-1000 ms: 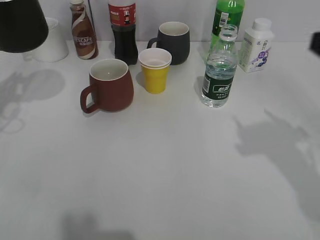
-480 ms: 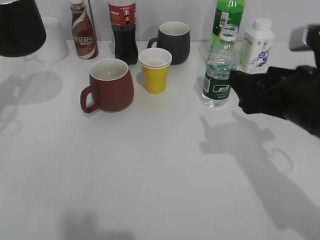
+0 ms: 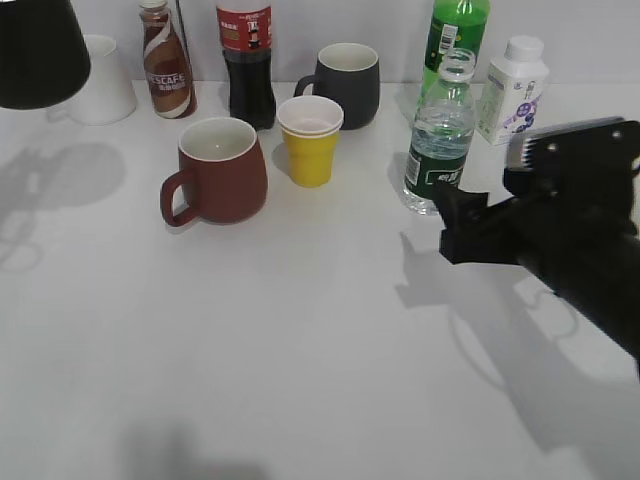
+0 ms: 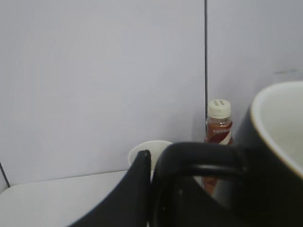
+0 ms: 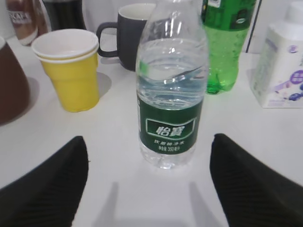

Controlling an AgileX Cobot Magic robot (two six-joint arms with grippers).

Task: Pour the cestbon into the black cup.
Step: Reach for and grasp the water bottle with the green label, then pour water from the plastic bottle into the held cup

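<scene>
The cestbon [image 3: 437, 140], a clear bottle with a dark green label, stands upright on the white table at the right; it also shows in the right wrist view [image 5: 171, 94]. My right gripper [image 3: 455, 215] is open and empty just in front of it, with its fingers [image 5: 149, 142] spread wider than the bottle and not touching it. The black cup [image 3: 40, 50] hangs in the air at the top left. In the left wrist view my left gripper [image 4: 156, 165] is shut on the handle of the black cup [image 4: 274, 156], whose white inside shows.
A brown-red mug [image 3: 222, 170], a yellow paper cup [image 3: 310, 140] and a dark grey mug [image 3: 345, 85] stand left of the bottle. A green soda bottle [image 3: 455, 30] and a white milk bottle [image 3: 512, 90] stand close behind it. A cola bottle [image 3: 246, 60], a coffee bottle [image 3: 166, 60] and a white cup [image 3: 105, 80] line the back.
My right arm has come in from the right edge and moved left, down to just in front of the cestbon. The black cup stays held up at the top left.
</scene>
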